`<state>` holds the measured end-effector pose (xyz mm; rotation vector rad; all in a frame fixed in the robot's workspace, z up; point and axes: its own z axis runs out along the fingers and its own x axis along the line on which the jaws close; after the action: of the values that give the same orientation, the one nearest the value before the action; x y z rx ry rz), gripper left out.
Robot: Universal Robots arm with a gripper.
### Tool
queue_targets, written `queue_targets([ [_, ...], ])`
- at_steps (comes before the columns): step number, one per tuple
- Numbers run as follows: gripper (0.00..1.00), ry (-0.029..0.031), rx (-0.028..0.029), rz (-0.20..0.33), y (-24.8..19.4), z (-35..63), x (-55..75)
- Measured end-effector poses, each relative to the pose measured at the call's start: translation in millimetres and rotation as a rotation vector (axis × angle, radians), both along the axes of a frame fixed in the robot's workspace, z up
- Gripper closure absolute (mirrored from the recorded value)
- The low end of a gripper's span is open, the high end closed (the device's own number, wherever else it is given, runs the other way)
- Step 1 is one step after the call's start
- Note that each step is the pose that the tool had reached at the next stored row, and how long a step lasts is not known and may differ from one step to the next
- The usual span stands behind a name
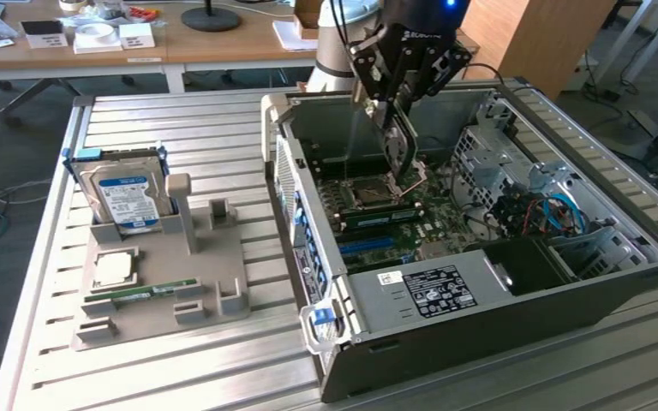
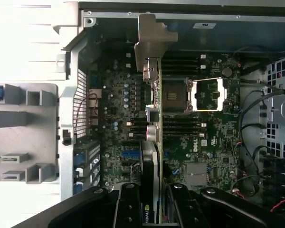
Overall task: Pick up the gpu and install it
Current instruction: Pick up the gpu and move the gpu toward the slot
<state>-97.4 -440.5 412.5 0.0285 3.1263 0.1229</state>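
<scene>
Gpu (image 1: 399, 145) clamped edge-on in my gripper (image 1: 396, 103), hanging over the open computer case (image 1: 466, 325).

My fingers (image 2: 128, 206) are closed on either face of the card, which hangs upright over the motherboard (image 1: 421, 231) near the processor socket, its pale metal bracket (image 2: 154, 38) toward the case's far side wall. I cannot tell whether its lower edge touches the board. To the exterior view's left of the case, a hard drive (image 1: 129, 193) stands in a grey rack (image 1: 192, 248) on the slatted table (image 1: 192, 120).
</scene>
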Motion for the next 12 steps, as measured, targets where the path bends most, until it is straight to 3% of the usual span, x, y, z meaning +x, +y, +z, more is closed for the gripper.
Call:
queue_targets([
  [12, 0.73, 0.0, 0.0003, 0.001, 0.0, 0.0, 34.4],
])
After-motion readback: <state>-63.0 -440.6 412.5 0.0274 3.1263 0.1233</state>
